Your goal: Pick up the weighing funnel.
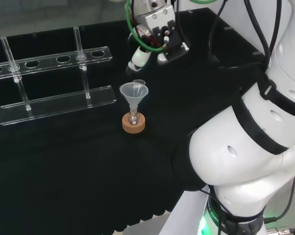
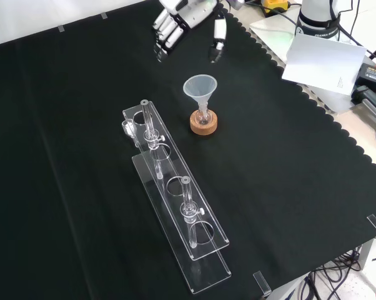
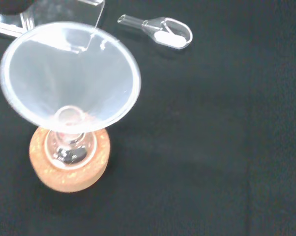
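The weighing funnel (image 3: 163, 31) is a small clear scoop with a short stem, lying on the black cloth with a little white powder in its bowl. In the head view the weighing funnel (image 1: 139, 82) lies just behind the funnel (image 1: 134, 93); in the front view the weighing funnel (image 2: 128, 128) sits by the rack's far end. The hand (image 1: 164, 46) hangs in the air above and beyond both, open, its fingers relaxed and pointing down with nothing in them. From the front, the hand (image 2: 187, 14) is at the top edge, well apart from the cloth.
The funnel (image 2: 200, 89) stands mouth up in a small flask on a cork ring (image 2: 203, 122). A clear test tube rack (image 2: 175, 194) with upright tubes runs along the cloth beside it. The arm's white links (image 1: 245, 147) stand at the head view's right.
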Action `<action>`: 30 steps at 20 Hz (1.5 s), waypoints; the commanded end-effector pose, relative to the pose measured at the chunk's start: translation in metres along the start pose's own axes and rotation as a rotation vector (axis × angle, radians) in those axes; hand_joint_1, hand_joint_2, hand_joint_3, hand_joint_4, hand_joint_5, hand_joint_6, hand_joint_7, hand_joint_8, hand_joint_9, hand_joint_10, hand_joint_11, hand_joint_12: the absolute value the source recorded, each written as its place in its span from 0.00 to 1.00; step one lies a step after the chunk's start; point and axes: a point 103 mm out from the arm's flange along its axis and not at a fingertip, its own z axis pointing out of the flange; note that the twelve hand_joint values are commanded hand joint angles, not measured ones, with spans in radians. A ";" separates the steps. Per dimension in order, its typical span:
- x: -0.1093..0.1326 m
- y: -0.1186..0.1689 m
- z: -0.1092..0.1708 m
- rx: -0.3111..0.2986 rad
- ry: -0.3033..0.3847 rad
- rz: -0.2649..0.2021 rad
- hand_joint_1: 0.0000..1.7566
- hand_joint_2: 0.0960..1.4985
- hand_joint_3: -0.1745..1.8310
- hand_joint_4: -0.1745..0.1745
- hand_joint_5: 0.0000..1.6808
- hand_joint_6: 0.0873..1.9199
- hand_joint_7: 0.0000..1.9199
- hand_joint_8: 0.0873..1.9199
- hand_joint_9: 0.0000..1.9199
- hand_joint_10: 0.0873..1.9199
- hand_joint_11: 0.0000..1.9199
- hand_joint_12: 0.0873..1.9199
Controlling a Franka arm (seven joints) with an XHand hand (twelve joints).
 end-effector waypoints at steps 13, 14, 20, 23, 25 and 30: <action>-0.047 0.078 0.004 -0.060 0.035 -0.018 0.39 0.41 0.29 0.41 0.23 0.00 0.15 0.32 0.24 0.30 0.17 0.70; -0.047 0.083 0.006 -0.063 0.031 -0.022 0.40 0.41 0.29 0.41 0.24 0.00 0.15 0.32 0.25 0.30 0.18 0.70; -0.052 0.118 0.019 -0.057 0.026 -0.038 0.48 0.38 0.33 0.43 0.33 0.00 0.21 0.31 0.31 0.26 0.23 0.67; -0.058 0.134 0.031 -0.050 0.042 -0.057 0.49 0.38 0.34 0.44 0.34 0.00 0.22 0.31 0.32 0.25 0.23 0.67; -0.060 0.144 0.041 -0.045 0.044 -0.056 0.49 0.37 0.34 0.44 0.35 0.00 0.23 0.31 0.33 0.25 0.24 0.67; -0.058 0.168 0.069 -0.012 0.051 -0.048 0.49 0.36 0.36 0.44 0.37 0.00 0.23 0.30 0.34 0.25 0.24 0.66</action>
